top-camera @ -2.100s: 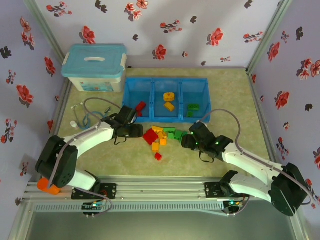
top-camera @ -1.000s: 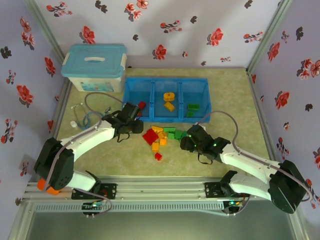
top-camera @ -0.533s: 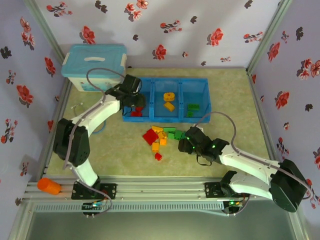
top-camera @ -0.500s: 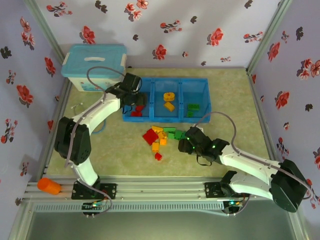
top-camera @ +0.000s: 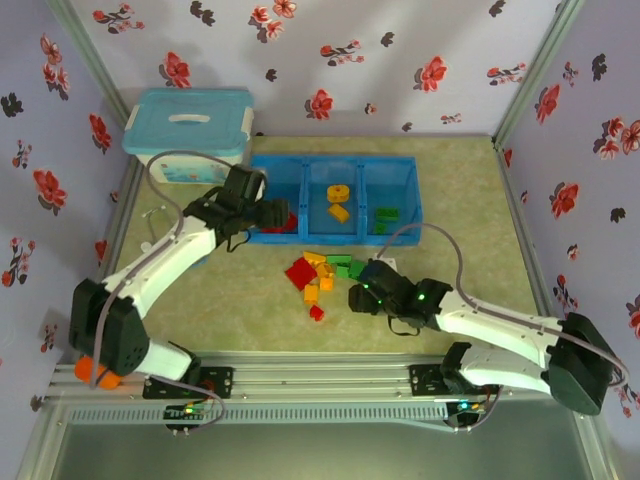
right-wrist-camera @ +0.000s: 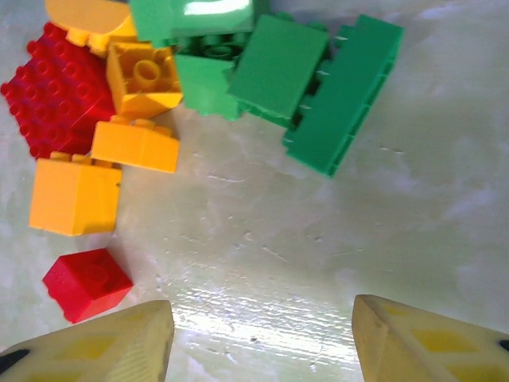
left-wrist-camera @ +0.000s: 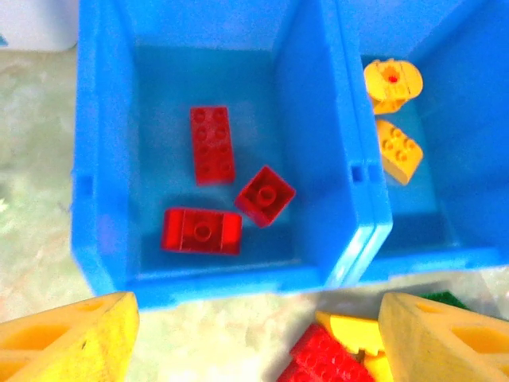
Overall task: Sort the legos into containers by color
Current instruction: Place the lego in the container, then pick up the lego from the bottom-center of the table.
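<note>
Your left gripper hangs over the near wall of the blue tray. Its jaws are wide apart and hold nothing. Three red bricks lie in the tray's left box. Two yellow bricks lie in the middle box. On the table, the loose pile of bricks sits just past your right gripper. Its jaws are wide too, with nothing in them.

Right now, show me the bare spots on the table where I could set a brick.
Bare mat right of the blue tray, and near the front rail left of the small red brick. Crowded: the loose pile before the tray.
</note>
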